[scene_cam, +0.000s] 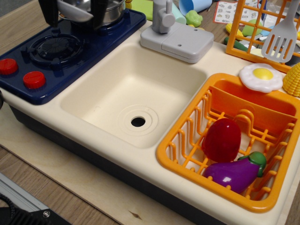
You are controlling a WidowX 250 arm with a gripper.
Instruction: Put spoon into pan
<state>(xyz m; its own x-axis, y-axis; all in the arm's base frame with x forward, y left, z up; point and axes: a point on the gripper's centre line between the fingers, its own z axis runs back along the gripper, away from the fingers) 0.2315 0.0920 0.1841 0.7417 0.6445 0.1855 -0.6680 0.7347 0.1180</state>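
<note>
My gripper (72, 22) is at the top left, at the frame's upper edge, with its two dark fingers (48, 14) hanging over the back of the navy stove. It is shut on the spoon (74, 11); only the spoon's grey bowl shows between the fingers, and the light blue handle is hidden. The shiny steel pan (112, 11) stands on the back burner, just behind and to the right of the fingers. The spoon's bowl hangs over the pan's left rim; I cannot tell whether it touches.
The navy stove (28, 61) has a front burner (56, 47) and two red knobs (33, 78). A cream sink (136, 93) with a grey faucet (176, 37) lies in the middle. An orange dish rack (187, 150) holds an eggplant (234, 172) and a red vegetable (221, 139). A fried egg (261, 76) and a slotted spatula (281, 40) are at the back right.
</note>
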